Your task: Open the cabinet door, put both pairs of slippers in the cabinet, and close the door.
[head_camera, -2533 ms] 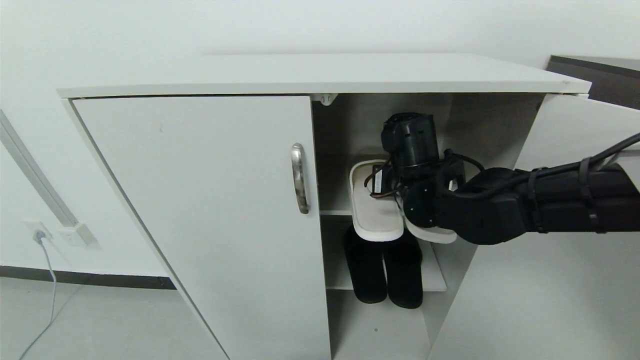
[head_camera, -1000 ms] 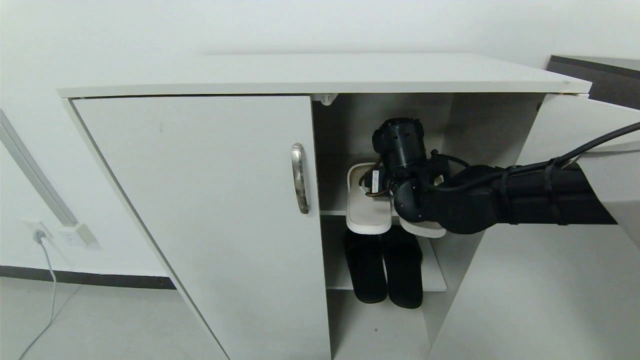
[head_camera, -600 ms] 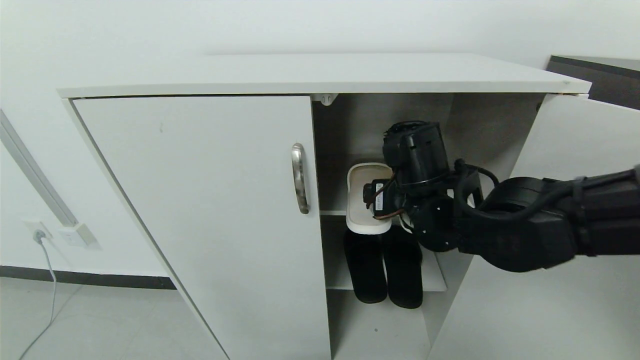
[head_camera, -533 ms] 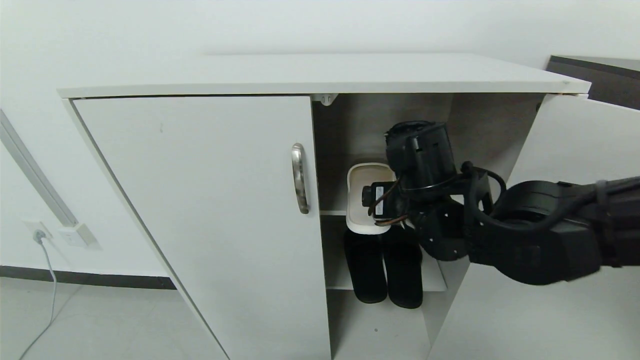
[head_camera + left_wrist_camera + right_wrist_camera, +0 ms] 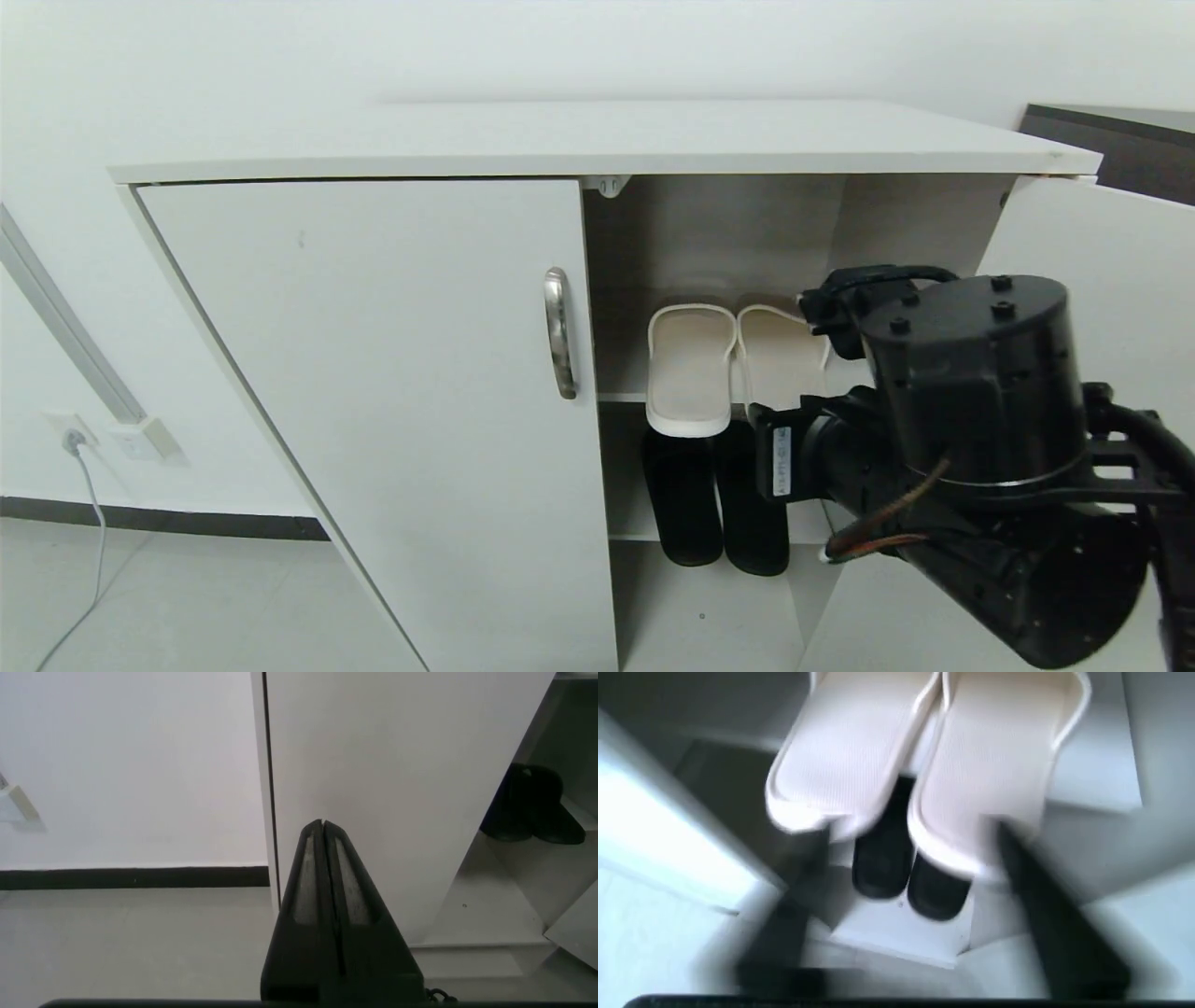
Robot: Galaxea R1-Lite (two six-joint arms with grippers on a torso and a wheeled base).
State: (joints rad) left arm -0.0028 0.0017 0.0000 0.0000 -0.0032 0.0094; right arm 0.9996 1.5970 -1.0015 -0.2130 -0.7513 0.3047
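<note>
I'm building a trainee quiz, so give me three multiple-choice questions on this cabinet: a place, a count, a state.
1. In the cabinet, the white slippers lie: A on the bottom board; B on the upper shelf, above the black slippers; C under the black slippers.
2. Slippers inside: A two; B four; C six.
3. The right door is: A open; B shut; C missing.
Answers: B, they overhang that shelf's edge; B, two white plus two black; A, it stands swung out.
</note>
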